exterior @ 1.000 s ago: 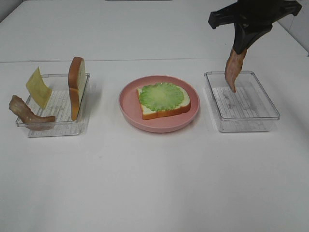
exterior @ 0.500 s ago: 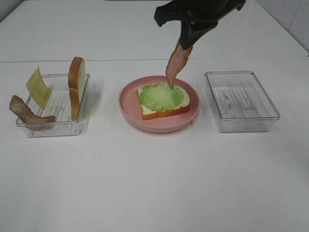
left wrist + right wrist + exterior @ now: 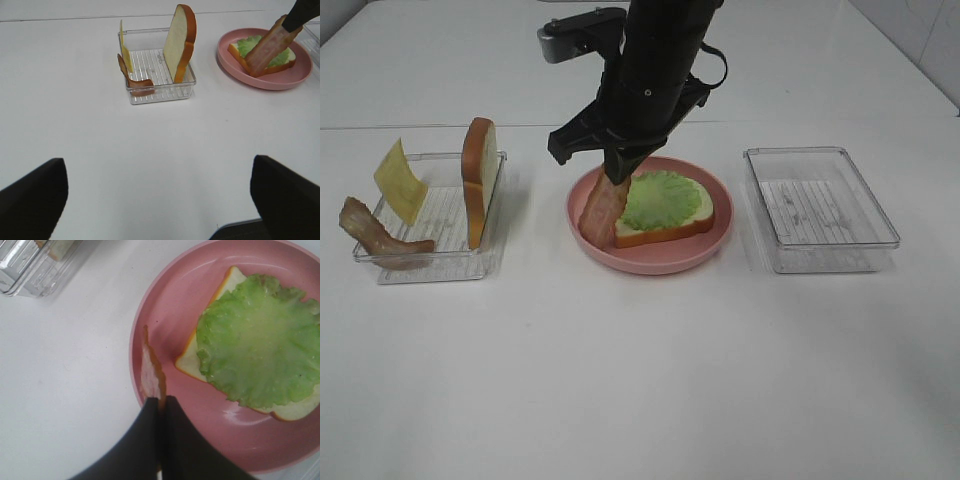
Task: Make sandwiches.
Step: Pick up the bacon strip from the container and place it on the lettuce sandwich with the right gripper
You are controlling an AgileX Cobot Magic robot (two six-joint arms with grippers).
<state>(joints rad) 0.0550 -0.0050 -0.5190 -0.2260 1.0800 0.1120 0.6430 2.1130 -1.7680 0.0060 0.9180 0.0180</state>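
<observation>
High view: your right hand point(image 3: 618, 178) reaches over the pink plate point(image 3: 650, 262) at the middle of the counter point(image 3: 640, 380). It pinches a bacon strip point(image 3: 602, 210) that hangs down to the plate's left rim, beside a bread slice point(image 3: 692, 228) topped with a lettuce leaf point(image 3: 665, 198). Toward the counter's left edge, a clear tray point(image 3: 430, 268) holds an upright bread slice point(image 3: 478, 180), a cheese square point(image 3: 400, 180) and a second bacon strip point(image 3: 375, 235) draped over its front left corner. A second clear tray point(image 3: 820, 250) sits toward the right edge.

Left wrist view: your left hand point(image 3: 160, 200) is spread wide above bare counter, well apart from the clear tray point(image 3: 160, 95).

Right wrist view: the fingers point(image 3: 145, 440) are pressed together on the bacon strip point(image 3: 151, 372), just beside the bread's crust.
</observation>
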